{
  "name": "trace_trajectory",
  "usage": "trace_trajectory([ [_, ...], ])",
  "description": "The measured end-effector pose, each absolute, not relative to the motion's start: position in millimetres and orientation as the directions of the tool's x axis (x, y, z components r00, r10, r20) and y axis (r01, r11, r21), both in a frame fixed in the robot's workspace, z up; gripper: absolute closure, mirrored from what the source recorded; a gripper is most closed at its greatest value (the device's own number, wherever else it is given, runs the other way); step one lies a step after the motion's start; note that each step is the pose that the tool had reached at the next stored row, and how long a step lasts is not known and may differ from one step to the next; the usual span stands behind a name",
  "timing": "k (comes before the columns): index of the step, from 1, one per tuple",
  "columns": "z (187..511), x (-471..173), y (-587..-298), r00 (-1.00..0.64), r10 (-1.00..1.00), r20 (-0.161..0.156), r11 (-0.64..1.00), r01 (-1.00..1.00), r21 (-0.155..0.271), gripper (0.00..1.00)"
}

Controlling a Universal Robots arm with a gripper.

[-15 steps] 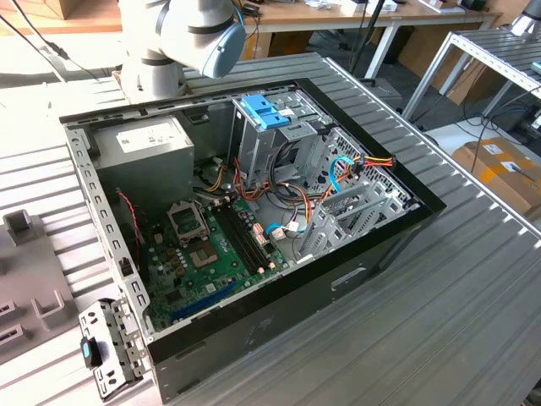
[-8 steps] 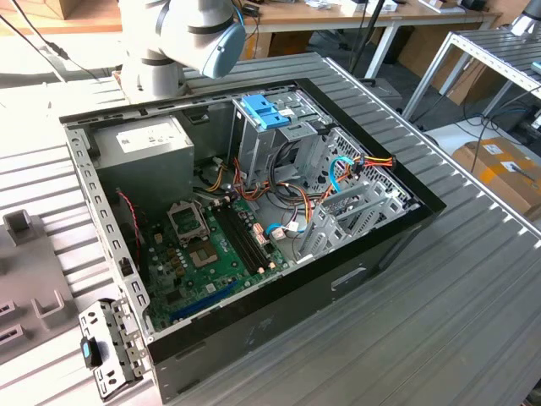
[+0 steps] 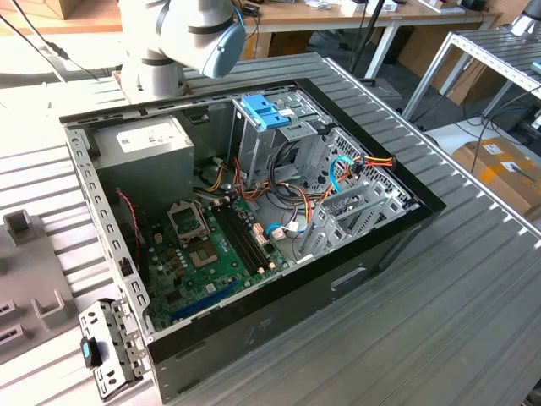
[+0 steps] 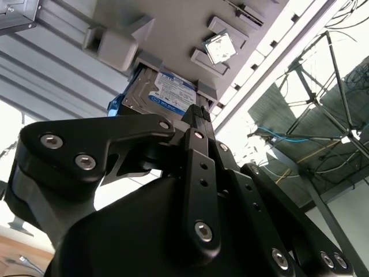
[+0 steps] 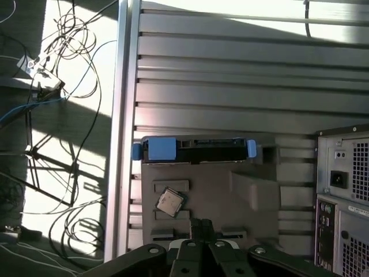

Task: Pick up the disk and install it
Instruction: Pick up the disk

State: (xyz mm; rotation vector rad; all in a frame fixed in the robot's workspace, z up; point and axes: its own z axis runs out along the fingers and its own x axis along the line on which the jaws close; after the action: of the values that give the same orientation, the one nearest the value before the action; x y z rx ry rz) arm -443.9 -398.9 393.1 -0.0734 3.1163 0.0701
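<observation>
The disk (image 4: 167, 95) is a silver drive with a white label and a blue band. It rests in a grey fixture plate (image 4: 173, 29), with blue plastic rails (image 5: 161, 149) on its ends. In the first wrist view the disk (image 5: 207, 152) shows edge-on. My gripper (image 4: 198, 111) hangs at a distance from it, fingertips pressed together with nothing between them; the first wrist view has the gripper (image 5: 202, 226) low in the picture. The open computer case (image 3: 254, 203) lies on the slatted table, with a blue-topped drive cage (image 3: 266, 110) inside.
A loose processor chip (image 5: 170, 202) lies on the fixture plate near the disk. The case's rear panel (image 5: 346, 196) stands beside the plate. Inside the case are a grey power supply (image 3: 144, 156), a green motherboard (image 3: 211, 245) and cables. Beyond the table edge, wires (image 5: 63, 86) trail on the floor.
</observation>
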Motion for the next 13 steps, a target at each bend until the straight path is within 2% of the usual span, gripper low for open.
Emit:
trace_trajectory([
  [13,393.1,-443.9,-398.9,-0.996,-0.084,-0.025,0.995,-0.086,0.044,0.89],
])
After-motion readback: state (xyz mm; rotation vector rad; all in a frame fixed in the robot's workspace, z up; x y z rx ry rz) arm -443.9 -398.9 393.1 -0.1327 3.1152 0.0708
